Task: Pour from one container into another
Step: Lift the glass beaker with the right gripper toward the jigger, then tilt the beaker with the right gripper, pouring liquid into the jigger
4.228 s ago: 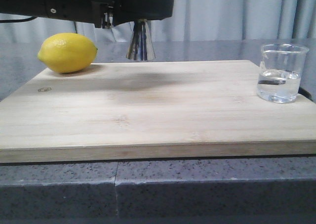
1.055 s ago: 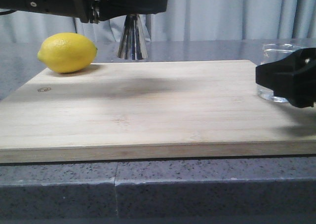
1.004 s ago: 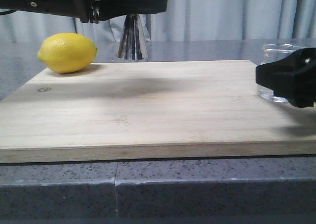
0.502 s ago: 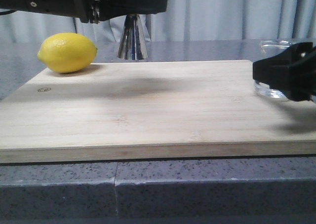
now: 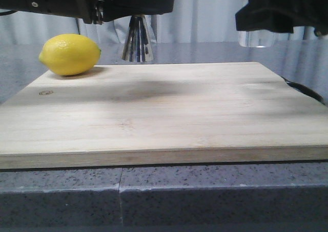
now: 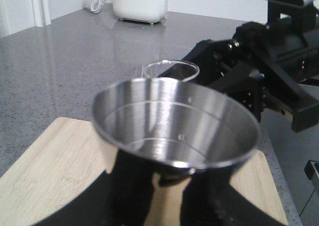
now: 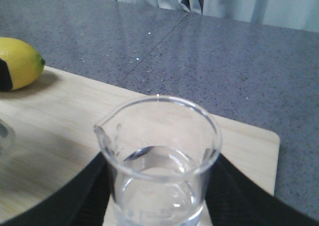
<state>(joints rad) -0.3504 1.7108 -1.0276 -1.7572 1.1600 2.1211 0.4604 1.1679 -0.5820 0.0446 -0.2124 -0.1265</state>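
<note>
Covering a grey speckled counter [image 5: 215,196] before pale curtains [image 5: 205,12], a wooden board [image 5: 154,109] bears a lemon [image 5: 70,54] at its far left. The left gripper [image 5: 134,9] reaches in level from the left, clamped on the jigger [image 5: 137,40], raised above the board's far edge. The right gripper [image 5: 266,17] hangs high at right, pinching the beaker [image 7: 159,161], which holds clear liquid.

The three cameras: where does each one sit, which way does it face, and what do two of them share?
Front view: low at the table edge, facing forward over the cutting board; both arms enter from above.
Left wrist view: on the left arm, looking into the jigger; right arm beyond.
Right wrist view: on the right arm, over the beaker toward the lemon.
Shared: all show the beaker and the board.
</note>
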